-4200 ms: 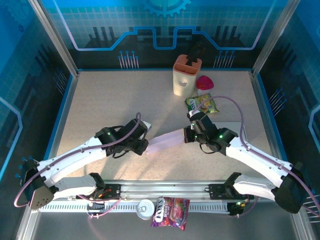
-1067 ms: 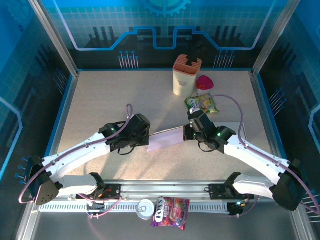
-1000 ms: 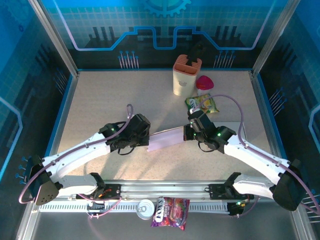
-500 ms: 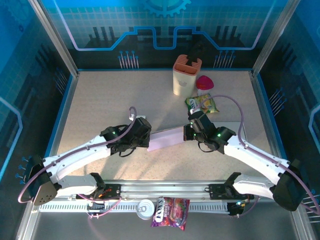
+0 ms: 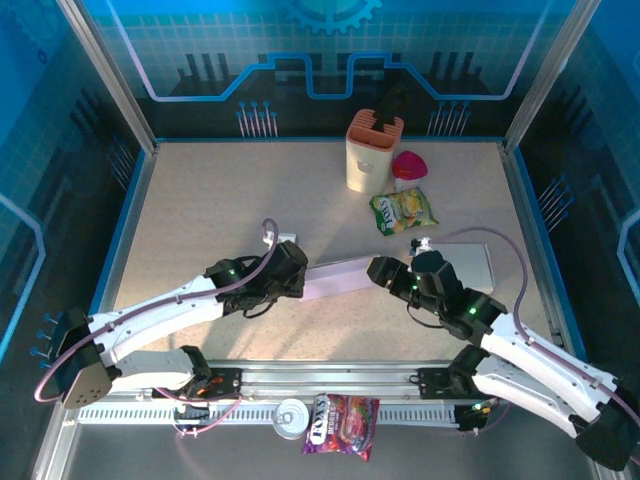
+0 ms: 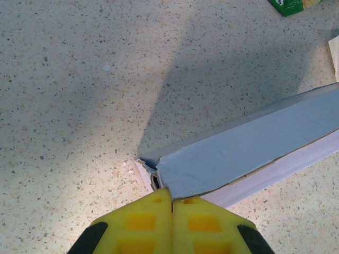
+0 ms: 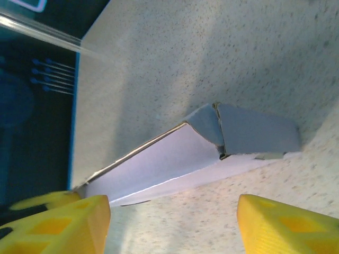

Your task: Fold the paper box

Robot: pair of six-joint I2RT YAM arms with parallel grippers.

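On the speckled beige tabletop [image 5: 200, 220], the left gripper [image 6: 171, 203] pinched a long partly folded white cardboard box [image 5: 335, 275] by its corner, while the right gripper [image 7: 175, 217] gaped wide just short of the other end.

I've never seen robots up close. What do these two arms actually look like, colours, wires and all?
Both the left arm and the right arm have smooth white shells with black joints and black wrist sections, each showing a small green light. A thin mauve cable loops along each one. The jaws are bright yellow plastic blocks with square recesses.
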